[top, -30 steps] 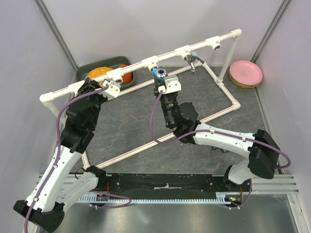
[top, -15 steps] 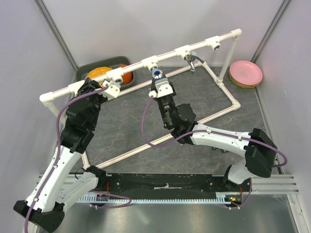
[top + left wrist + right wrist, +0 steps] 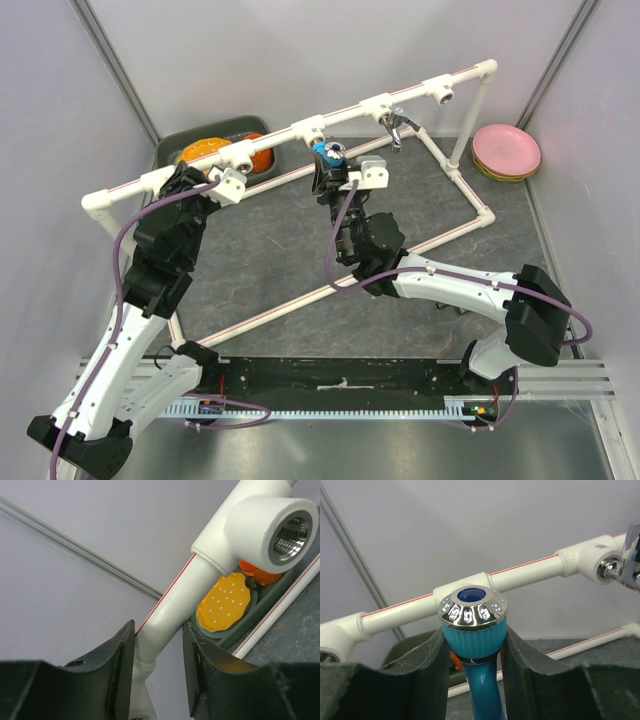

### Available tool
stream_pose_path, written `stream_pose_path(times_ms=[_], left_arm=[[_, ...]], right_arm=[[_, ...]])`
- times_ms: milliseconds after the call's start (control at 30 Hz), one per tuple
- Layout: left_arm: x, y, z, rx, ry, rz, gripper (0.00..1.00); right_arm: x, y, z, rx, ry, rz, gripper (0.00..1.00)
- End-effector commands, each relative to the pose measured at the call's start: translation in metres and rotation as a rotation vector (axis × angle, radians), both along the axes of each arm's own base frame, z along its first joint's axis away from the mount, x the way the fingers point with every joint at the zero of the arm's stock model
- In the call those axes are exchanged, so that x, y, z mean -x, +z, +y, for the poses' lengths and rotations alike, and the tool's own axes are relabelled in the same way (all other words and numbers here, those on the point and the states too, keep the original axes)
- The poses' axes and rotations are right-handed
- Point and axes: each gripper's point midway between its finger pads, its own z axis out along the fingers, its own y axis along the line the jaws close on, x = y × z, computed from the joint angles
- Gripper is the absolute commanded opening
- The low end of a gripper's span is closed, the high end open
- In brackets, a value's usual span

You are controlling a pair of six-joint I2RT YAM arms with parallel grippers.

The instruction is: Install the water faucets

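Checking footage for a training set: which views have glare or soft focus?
Right wrist: bright glints on the chrome cap of the blue faucet, claw fingers dark and soft. Left wrist: fingers blurred too, pipe and tee socket sharp. Top external: even light, faint shadows, no strong glare.

The top view hangs high above the near edge of the table (image 3: 260,250), tilted down toward the far edge and wide enough to reach both far corners. The left wrist view rides on the left tool (image 3: 158,632), very near the top rail (image 3: 172,595), and looks up along it toward the far left corner, where the tray (image 3: 235,632) shows. The right wrist view sits on the right tool (image 3: 473,640), close behind the blue faucet (image 3: 472,630), facing the far edge. All three views share the top rail. The top and right wrist views also share the chrome faucet (image 3: 632,555).
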Motion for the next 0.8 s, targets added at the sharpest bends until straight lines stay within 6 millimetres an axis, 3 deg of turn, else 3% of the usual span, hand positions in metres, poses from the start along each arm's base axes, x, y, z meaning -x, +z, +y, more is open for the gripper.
stream_pose_path(times_ms=[0, 233, 533, 767], left_arm=[[0.001, -0.038, -0.013, 0.068, -0.052, 0.121, 0.31], [0.001, -0.038, -0.014, 0.071, -0.058, 0.12, 0.31], [0.003, -0.037, -0.014, 0.077, -0.063, 0.115, 0.31], [0.003, -0.037, -0.014, 0.081, -0.066, 0.116, 0.31]], right_arm=[[-0.013, -0.027, -0.006, -0.247, -0.006, 0.146, 0.0], [-0.016, -0.042, -0.013, -0.557, 0.106, 0.237, 0.0], [-0.012, -0.045, -0.021, -0.66, 0.117, 0.25, 0.0], [-0.013, -0.052, -0.018, -0.854, 0.142, 0.302, 0.0]])
